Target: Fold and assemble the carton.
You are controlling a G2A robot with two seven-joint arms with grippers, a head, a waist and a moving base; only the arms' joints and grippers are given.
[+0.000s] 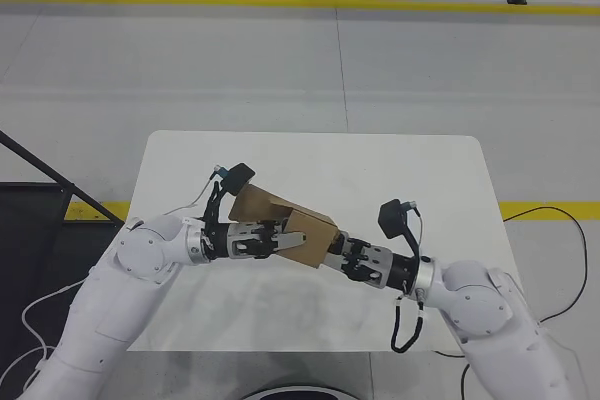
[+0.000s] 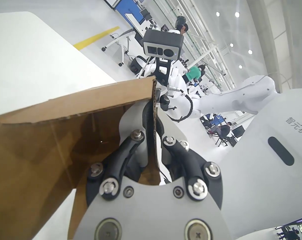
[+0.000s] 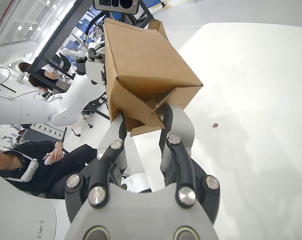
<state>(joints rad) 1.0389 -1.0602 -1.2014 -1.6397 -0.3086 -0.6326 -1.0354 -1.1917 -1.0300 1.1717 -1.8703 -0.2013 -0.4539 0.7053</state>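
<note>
Left gripper clamps one wall edge of the carton; right gripper sits part open at its end flaps, above the table. Recommend a steady counter-hold while pressing the flaps flush.

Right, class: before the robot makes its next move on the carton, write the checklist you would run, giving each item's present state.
1. Grip of left gripper on carton: ok; a cardboard edge is pinched between its jaws.
2. Grip of right gripper: cannot tell; it sits at the end flaps.
3. Body of carton opened into a box shape: ok.
4. Closure of end flaps: not ok; they are partly folded, with gaps showing.
5. Debris on table: not ok; a small brown scrap lies on it.
</note>
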